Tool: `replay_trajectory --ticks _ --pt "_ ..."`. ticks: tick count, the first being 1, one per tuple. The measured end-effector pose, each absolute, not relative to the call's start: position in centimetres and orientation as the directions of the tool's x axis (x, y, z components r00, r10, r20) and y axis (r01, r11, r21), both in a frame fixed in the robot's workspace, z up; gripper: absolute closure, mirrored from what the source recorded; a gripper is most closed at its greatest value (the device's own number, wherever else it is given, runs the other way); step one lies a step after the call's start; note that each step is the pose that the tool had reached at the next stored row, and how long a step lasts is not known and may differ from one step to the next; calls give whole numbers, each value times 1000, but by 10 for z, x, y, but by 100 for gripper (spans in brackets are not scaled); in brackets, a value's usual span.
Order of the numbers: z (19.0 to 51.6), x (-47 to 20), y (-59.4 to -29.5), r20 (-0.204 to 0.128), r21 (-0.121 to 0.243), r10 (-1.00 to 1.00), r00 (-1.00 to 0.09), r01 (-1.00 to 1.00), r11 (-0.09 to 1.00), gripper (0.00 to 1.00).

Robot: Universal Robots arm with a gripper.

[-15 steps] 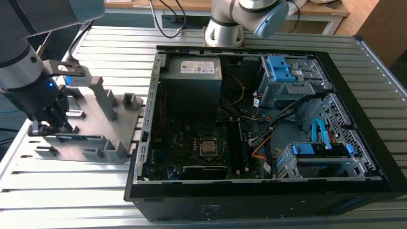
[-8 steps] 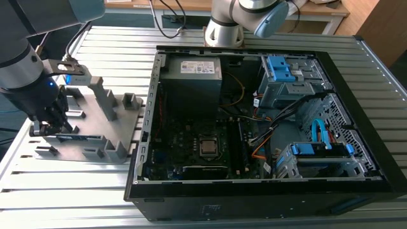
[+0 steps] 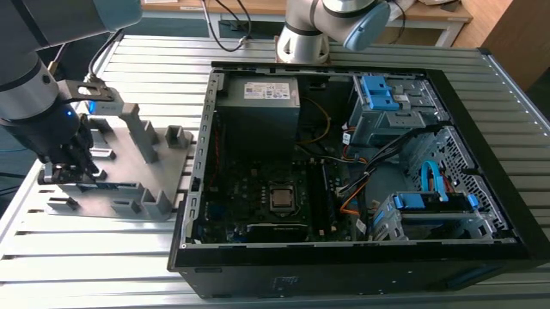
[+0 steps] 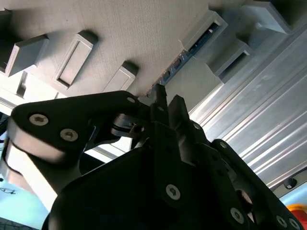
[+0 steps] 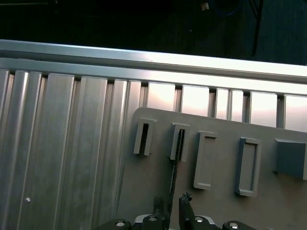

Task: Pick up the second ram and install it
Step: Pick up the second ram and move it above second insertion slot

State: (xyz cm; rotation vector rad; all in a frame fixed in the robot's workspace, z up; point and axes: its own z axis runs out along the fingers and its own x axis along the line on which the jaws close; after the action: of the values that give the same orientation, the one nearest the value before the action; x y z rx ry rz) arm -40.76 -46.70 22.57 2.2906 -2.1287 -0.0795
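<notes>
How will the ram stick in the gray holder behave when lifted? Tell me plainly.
The second ram is a thin flat board standing on edge in the gray holder, so probably stiff and light. Being so narrow, it may tilt if gripped off-centre. The gripper straddles it, fingers apart; the slim faces might slip unless squeezed squarely.

Matte black pincer (image 4: 168, 99), 2 slim fingers (image 4: 178, 109), silver screw heads (image 4: 69, 134) on linkages, dark arm (image 3: 35, 122), small blue light (image 3: 69, 114).
</notes>
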Motion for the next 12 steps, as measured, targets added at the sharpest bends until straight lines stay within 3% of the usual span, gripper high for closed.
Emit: replay_trajectory --ticks 1,3,4,7,12 --pt "226 -408 -467 -28 45 -997 73 -996 -74 71" --pt "226 -408 -467 -28 45 -997 73 -996 -74 71" --pt "225 -408 -467 -28 45 -997 73 -996 -74 65" --pt "210 -407 -467 -28 44 -999 -27 -999 26 65" --pt "201 -402 -467 -28 44 -999 -38 -998 37 65"
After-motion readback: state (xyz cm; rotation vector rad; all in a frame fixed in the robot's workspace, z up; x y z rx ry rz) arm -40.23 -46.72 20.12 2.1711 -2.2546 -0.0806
